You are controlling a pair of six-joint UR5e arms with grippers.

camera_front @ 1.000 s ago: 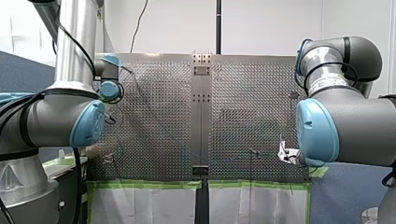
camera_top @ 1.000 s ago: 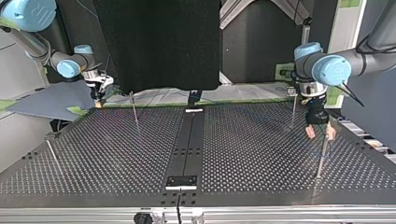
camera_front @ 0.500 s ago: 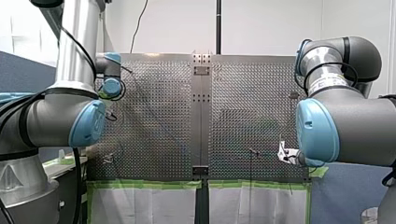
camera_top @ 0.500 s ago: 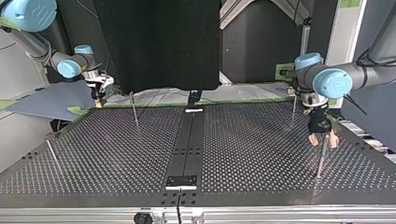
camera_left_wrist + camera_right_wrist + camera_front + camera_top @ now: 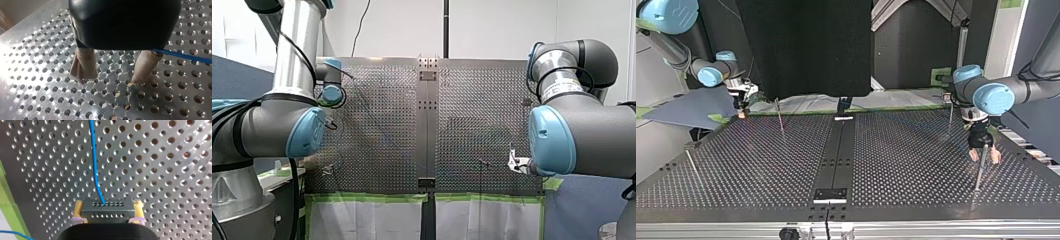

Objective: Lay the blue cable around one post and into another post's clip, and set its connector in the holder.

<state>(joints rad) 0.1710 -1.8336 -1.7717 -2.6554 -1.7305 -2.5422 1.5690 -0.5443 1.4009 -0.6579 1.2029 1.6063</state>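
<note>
Two yellow pads of my right tool [image 5: 108,205] clench the boxy black connector [image 5: 107,209], its face dotted with holes, above the top view's far left corner of the perforated metal bench [image 5: 162,170]. Thin blue cable [image 5: 94,157] leaves it. My left tool [image 5: 110,77] points down near that view's right edge, beige pads spread, beside a slim post [image 5: 978,175].

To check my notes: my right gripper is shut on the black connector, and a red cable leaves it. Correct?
The cable is blue, not red; the right wrist view shows it. The right gripper is shut on the black connector, as you say.
</note>
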